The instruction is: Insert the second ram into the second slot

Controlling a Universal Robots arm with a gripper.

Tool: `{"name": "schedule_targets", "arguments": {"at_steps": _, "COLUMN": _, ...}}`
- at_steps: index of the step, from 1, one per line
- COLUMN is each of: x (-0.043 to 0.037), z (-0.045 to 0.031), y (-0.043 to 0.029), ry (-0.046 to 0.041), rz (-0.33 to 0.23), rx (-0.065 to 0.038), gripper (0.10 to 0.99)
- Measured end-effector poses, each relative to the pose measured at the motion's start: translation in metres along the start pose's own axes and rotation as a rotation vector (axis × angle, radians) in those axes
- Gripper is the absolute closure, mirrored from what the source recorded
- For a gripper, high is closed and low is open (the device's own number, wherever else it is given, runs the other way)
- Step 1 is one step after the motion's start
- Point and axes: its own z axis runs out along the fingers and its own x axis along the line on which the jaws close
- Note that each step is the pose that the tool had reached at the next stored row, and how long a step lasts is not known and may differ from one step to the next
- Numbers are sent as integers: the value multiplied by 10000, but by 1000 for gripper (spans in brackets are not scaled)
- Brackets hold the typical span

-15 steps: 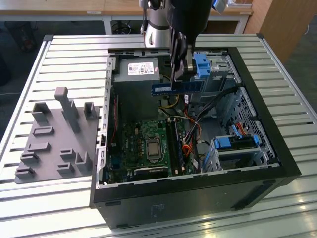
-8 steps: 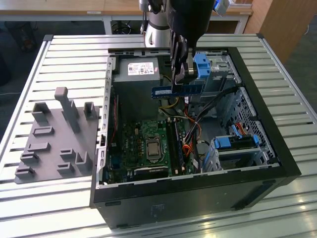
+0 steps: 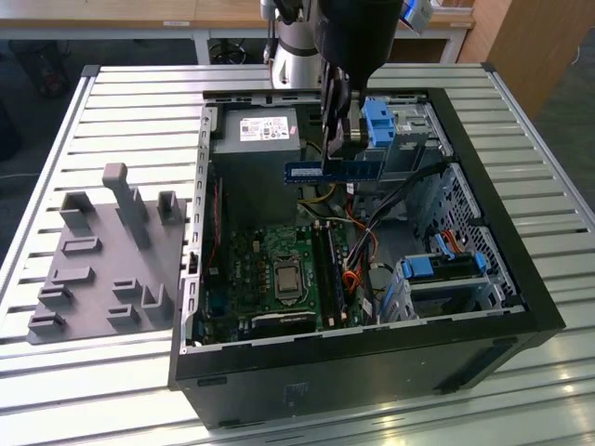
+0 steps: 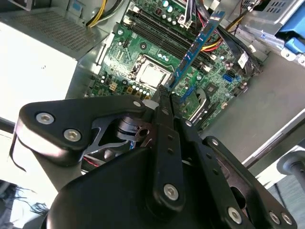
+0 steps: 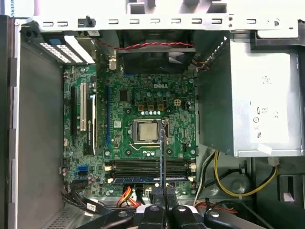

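Looking at the ram stick (image 3: pixel 311 173) first: hanging straight under the claw (image 3: pixel 340 153) in the exterior view. Grabbed from above at roughly the middle of its length and held level, blue face toward the camera, with about equal ends poking out to the exterior view's left and right. As for the claw itself: squeezed nearly all the way closed, pinching the top edge of the ram stick between its two fingers and touching nothing else. Parked up in the air over the open pc case (image 3: pixel 372 358), clear above the motherboard (image 3: pixel 265 269), so not seated in any slot yet. Turned crosswise to the long memory slots (image 3: pixel 327 260) too, not lined up along them. Same deal in the second wrist view: ram stick (image 4: pixel 198 45) jutting out past the fingertips (image 4: pixel 164 114), over the motherboard (image 4: pixel 138 52) and close by the processor socket (image 4: pixel 151 75). In the first wrist view, seen edge-on as a thin line (image 5: pixel 162 152) running out from the claw (image 5: pixel 165 202), across the memory slots (image 5: pixel 147 167) toward the processor socket (image 5: pixel 147 131). Blue strip (image 5: pixel 143 180) along one of those slots, can't tell whether another stick or not. Off to the exterior view's left, a grey holder tray (image 3: pixel 112 251) sitting on the slatted table (image 3: pixel 130 102), well apart from the claw.
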Motion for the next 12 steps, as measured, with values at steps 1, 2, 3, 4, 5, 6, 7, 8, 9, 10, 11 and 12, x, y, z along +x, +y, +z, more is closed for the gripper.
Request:
{"name": "schedule_targets", "arguments": {"at_steps": 1, "x": 0, "z": 0, "y": 0, "ry": -3, "rz": 95, "rx": 2, "gripper": 957}}
{"name": "schedule_targets", "arguments": {"at_steps": 2, "x": 0, "z": 1, "y": 0, "ry": -7, "rz": 185, "rx": 3, "gripper": 957}}
{"name": "schedule_targets", "arguments": {"at_steps": 3, "x": 0, "z": 1, "y": 0, "ry": -10, "rz": 259, "rx": 5, "gripper": 957}}
{"name": "schedule_targets", "arguments": {"at_steps": 4, "x": 0, "z": 1, "y": 0, "ry": -12, "rz": 320, "rx": 6, "gripper": 957}}
{"name": "schedule_targets", "arguments": {"at_steps": 5, "x": 0, "z": 2, "y": 0, "ry": -14, "rz": 371, "rx": 7, "gripper": 957}}
{"name": "schedule_targets", "arguments": {"at_steps": 6, "x": 0, "z": 2, "y": 0, "ry": -16, "rz": 433, "rx": 8, "gripper": 957}}
{"name": "schedule_targets", "arguments": {"at_steps": 7, "x": 0, "z": 2, "y": 0, "ry": -18, "rz": 498, "rx": 9, "gripper": 957}}
{"name": "schedule_targets", "arguments": {"at_steps": 8, "x": 0, "z": 2, "y": 0, "ry": -20, "rz": 557, "rx": 10, "gripper": 957}}
{"name": "schedule_targets", "arguments": {"at_steps": 9, "x": 0, "z": 3, "y": 0, "ry": -23, "rz": 612, "rx": 11, "gripper": 957}}
{"name": "schedule_targets", "arguments": {"at_steps": 10, "x": 0, "z": 3, "y": 0, "ry": -25, "rz": 671, "rx": 12, "gripper": 957}}
{"name": "schedule_targets", "arguments": {"at_steps": 11, "x": 0, "z": 3, "y": 0, "ry": -27, "rz": 733, "rx": 13, "gripper": 957}}
{"name": "schedule_targets", "arguments": {"at_steps": 12, "x": 0, "z": 3, "y": 0, "ry": -30, "rz": 799, "rx": 14, "gripper": 957}}
